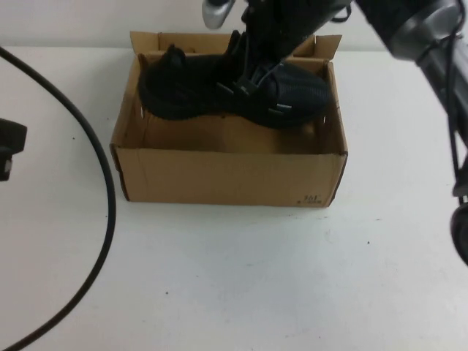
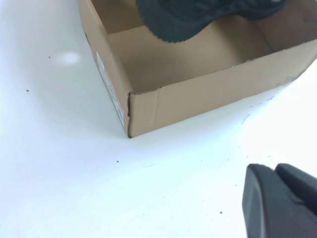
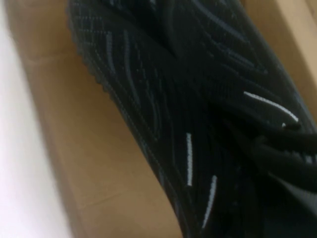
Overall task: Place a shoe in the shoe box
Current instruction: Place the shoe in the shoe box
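Jaws of the right gripper (image 1: 252, 51) closed on the shoe (image 1: 234, 88) near its laced middle, over the far half of the shoe box (image 1: 227, 175); jaws of the left gripper (image 2: 282, 203) shut on nothing, only its dark tip visible, high over the table (image 1: 234, 278) well left of the box. Table: white, bearing the box near its far centre. Shoe box: brown cardboard, open-topped, flaps raised along the far side, small dark print at the near right corner. Shoe: black knit with white dashes, lying sideways across the box opening, toe toward the right wall, sole seen above the bare floor. Cable (image 1: 88, 146): black, curved across the table's left side.
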Robot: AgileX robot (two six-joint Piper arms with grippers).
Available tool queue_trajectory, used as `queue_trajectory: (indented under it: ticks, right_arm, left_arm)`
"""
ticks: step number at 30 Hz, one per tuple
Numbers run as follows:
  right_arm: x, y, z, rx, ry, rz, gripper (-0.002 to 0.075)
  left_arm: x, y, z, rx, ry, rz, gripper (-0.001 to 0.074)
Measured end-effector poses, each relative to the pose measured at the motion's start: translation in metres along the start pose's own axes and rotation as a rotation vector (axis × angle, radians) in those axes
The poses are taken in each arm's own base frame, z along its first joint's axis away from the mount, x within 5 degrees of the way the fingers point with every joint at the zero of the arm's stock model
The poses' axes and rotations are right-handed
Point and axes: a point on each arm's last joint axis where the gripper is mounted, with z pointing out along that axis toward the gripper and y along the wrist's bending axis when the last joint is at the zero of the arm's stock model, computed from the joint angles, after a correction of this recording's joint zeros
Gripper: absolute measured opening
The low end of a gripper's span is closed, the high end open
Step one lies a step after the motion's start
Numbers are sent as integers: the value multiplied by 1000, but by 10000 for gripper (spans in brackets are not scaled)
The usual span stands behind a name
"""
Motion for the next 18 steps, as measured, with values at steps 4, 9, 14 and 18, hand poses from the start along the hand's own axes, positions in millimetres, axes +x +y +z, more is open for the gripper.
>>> queue_trajectory:
  ticks: [4,9,14,18]
  right_arm:
    - [12,-4,35,-3,33,-12,23]
    - [17,-9,59,29,11,-10,23]
    - [18,-14,69,85,-11,-22,23]
    - [21,-17,75,100,-19,-18,23]
  left_arm:
    - [1,0,0,1,6,-1,3]
    - [1,0,0,4,15,-3,3]
    - [2,-1,0,7,22,-3,2]
    - [2,-1,0,7,22,-3,2]
